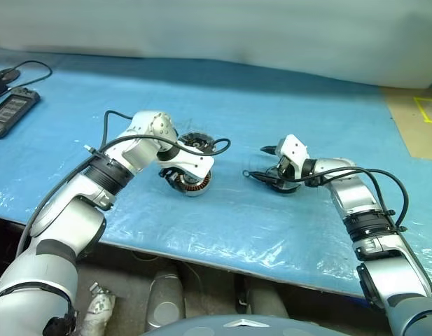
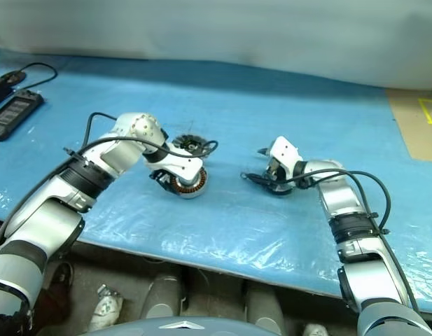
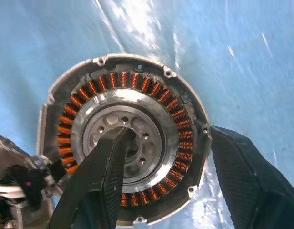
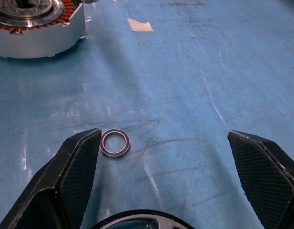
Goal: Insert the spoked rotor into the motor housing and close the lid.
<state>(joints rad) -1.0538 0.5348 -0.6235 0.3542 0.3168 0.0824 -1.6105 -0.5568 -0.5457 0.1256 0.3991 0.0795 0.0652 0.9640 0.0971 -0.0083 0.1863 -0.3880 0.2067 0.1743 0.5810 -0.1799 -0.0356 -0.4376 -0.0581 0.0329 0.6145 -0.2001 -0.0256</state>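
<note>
At the far left edge of the blue-covered desk (image 1: 223,231) lies a black handheld device (image 1: 12,112) with its cable, well clear of the work.

Moving right, the left gripper (image 3: 161,162) points steeply down onto the motor housing (image 3: 123,138), which sits a little left of the middle of the desk. Its fingers (image 3: 96,181) are partly closed across the housing's wall: one reaches into the silver centre, the other sits outside the rim, so they pinch through the ring of copper windings. That housing looks like solid metal, heavy and stiff. The wire coils are the delicate part, so a hold by the outer rim or the hub would seem safer than anything pressing on the copper.

Just beyond it, on the far side, sits the spoked rotor (image 1: 195,143), black-rimmed and small. It looks rigid and light enough to be taken by its rim. The left arm's own wrist stands between it and me.

To the right, the right gripper (image 4: 161,157) hovers low with its fingers spread wide and empty. A small loose metal ring (image 4: 114,142) lies on the desk by one fingertip and could be knocked.
</note>
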